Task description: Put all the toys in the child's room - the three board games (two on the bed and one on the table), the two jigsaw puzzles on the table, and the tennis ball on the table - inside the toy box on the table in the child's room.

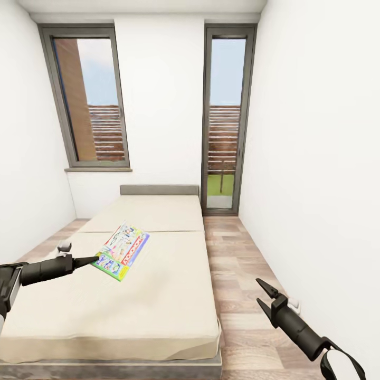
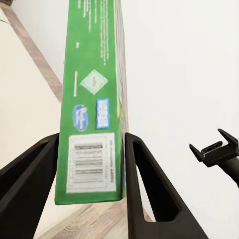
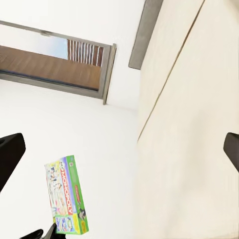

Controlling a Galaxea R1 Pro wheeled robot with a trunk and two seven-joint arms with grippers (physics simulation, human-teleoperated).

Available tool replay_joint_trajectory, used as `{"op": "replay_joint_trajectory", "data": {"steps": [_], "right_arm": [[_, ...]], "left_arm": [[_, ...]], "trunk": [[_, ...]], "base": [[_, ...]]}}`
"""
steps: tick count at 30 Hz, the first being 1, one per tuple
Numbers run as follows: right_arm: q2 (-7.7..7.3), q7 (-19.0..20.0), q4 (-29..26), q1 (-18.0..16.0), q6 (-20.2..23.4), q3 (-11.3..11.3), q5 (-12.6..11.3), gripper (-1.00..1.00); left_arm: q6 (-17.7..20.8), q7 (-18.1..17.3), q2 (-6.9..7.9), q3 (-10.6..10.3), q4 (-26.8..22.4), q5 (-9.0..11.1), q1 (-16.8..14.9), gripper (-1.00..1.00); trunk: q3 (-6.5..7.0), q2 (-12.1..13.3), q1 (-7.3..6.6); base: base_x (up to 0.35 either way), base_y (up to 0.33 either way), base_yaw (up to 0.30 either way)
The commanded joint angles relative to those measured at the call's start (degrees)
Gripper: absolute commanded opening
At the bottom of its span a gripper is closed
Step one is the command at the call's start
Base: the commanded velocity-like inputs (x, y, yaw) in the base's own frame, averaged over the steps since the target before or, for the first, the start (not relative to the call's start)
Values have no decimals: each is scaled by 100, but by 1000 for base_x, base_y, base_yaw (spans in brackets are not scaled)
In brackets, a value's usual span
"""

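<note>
Left gripper (image 1: 96, 259) clamped on the near green edge of the board game (image 1: 121, 250), lifted and tilted above the bed (image 1: 158, 295). Right gripper (image 1: 265, 297) spread wide, holding nothing, beside the bed over the plank floor (image 1: 240, 274).

The left gripper (image 2: 89, 186) has its two black fingers (image 2: 147, 184) closed against the opposite faces of a board game (image 2: 92, 104), gripping it at its near end, where a white barcode label sits on the green edge. The box runs away from the camera, edge-on. The right gripper (image 2: 215, 148) shows well apart from it against the white wall (image 2: 184, 64), with beige bed (image 2: 22, 94) and wood floor (image 2: 37, 47) on the box's other side.
</note>
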Motion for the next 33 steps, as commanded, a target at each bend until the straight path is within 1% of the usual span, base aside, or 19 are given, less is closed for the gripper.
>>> {"op": "replay_joint_trajectory", "data": {"steps": [1, 16, 33], "right_arm": [[3, 14, 2, 0, 0, -9, -1, 100], [7, 14, -11, -2, -15, -10, -1, 100], [5, 14, -6, 2, -15, -10, -1, 100]], "left_arm": [[71, -47, -2, 21, -4, -58, -6, -100], [124, -47, -7, 21, -4, -58, -5, -100], [125, -47, -19, 13, -4, -65, -5, -100]], "trunk": [[12, 38, -23], [284, 640, -353], [687, 1322, -726]], "base": [[0, 0, 0], [0, 0, 8], [0, 0, 194]]}}
